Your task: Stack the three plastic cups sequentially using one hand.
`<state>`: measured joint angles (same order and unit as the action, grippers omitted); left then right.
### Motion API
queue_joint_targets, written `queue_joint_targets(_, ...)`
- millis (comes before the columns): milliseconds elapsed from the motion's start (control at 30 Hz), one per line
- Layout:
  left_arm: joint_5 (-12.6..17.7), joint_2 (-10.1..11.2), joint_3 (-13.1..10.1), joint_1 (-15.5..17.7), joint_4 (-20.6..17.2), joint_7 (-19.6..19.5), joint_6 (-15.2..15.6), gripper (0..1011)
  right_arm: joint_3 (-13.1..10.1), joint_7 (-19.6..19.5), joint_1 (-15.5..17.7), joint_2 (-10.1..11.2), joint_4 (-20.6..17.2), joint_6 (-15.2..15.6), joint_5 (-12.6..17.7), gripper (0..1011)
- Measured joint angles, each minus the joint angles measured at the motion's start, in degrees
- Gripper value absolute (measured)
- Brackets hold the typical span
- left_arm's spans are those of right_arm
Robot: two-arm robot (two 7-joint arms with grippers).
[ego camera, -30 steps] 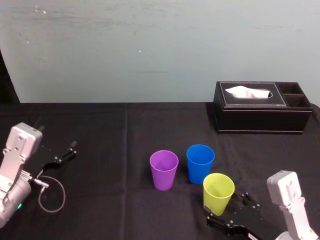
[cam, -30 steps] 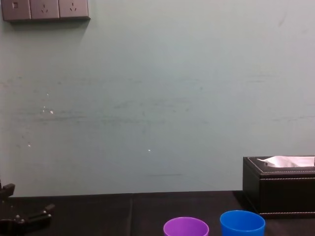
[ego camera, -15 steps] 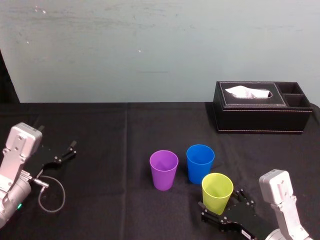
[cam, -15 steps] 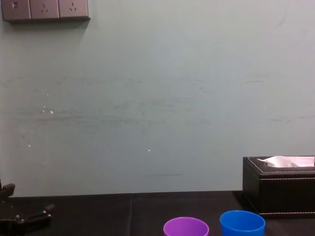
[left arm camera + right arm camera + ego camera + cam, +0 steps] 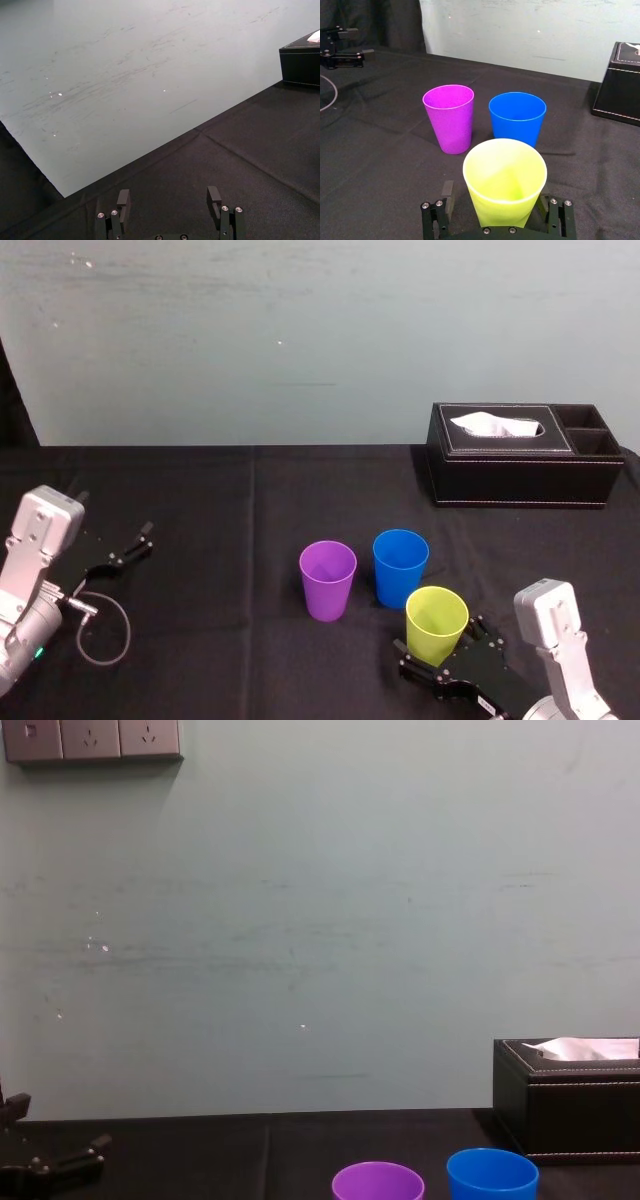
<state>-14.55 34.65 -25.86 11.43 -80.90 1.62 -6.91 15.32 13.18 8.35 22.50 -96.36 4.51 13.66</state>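
Right end effector (image 5: 495,194): low at the counter's near right, released. Its two black fingers (image 5: 447,190) are spread on either side of the yellow-green cup's base, and a gap shows beside at least one of them.
Yellow-green cup (image 5: 436,622): upright, mouth up, resting on the counter (image 5: 220,520) between those fingers. It is the nearest of the three.
Blue cup (image 5: 400,567): upright, just behind the yellow-green cup and close to it.
Purple cup (image 5: 328,580): upright, beside the blue cup on its left with a small gap between them.
Stacking: all three cups stand separately, none nested.
Left end effector (image 5: 132,546): at the counter's far left, well apart from the cups, jaws apart and holding nothing. A grey cable (image 5: 100,635) loops beside its wrist.
Tissue box (image 5: 520,468): black, at the far right of the counter against the pale wall, with a white tissue poking out of the top.
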Motion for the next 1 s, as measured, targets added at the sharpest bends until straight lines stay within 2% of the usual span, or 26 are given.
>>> queue_joint_targets(533, 0.0, 0.0, 0.0, 0.0, 0.0, 0.0, 0.0, 1000, -1.2, 0.3, -0.2, -2.7, 1.2, -1.3, -2.7, 1003)
queue_joint_targets(833, 0.0, 0.0, 0.0, 0.0, 0.0, 0.0, 0.0, 1000, -1.2, 0.3, -0.2, -2.6, 1.2, -1.3, -2.6, 1003)
queue_joint_targets(1000, 0.0, 0.0, 0.0, 0.0, 0.0, 0.0, 0.0, 1000, -1.2, 0.3, -0.2, -2.5, 1.2, -1.2, -2.5, 916)
